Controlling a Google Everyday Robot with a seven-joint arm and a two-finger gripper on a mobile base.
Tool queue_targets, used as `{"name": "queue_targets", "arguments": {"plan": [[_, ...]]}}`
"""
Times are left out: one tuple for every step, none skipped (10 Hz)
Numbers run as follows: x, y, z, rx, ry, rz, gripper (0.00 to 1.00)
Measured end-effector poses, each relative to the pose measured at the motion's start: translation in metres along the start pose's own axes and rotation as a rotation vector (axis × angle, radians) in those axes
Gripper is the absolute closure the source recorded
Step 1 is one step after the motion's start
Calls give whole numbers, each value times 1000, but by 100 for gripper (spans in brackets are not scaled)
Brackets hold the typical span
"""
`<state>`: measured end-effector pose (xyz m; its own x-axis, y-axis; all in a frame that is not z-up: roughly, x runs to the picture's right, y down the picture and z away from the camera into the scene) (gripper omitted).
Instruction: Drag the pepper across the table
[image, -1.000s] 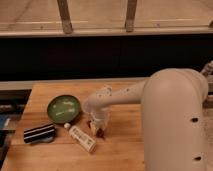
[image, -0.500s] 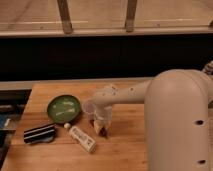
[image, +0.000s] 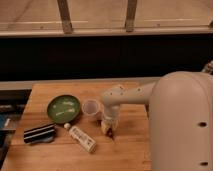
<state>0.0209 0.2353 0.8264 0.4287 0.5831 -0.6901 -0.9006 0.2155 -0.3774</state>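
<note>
The light wooden butcher-block table fills the lower left. My gripper points down at its middle, at the end of the white arm that reaches in from the right. A small dark red-brown pepper shows just below the gripper's tip on the tabletop, mostly hidden by it. The white bottle with a label lies on its side just left of the gripper. The clear plastic cup stands just up and left of the gripper.
A green plate sits left of the cup. A black striped object lies near the table's left edge. My large white arm body covers the right side. A dark wall and window rail run behind the table.
My gripper has moved a little to the right across the table, and the dark pepper beneath it has shifted with it. The bottle, cup and plate stay put.
</note>
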Motion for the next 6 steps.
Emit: {"name": "queue_targets", "arguments": {"plan": [[-2, -6, -1, 2, -1, 14, 100], [-2, -11, -2, 4, -3, 26, 100], [-3, -19, -4, 9, -9, 39, 100], [-4, -28, -10, 10, -19, 61, 100], [-5, -34, -14, 7, -26, 71, 100], [-5, -42, -18, 3, -34, 84, 100]]}}
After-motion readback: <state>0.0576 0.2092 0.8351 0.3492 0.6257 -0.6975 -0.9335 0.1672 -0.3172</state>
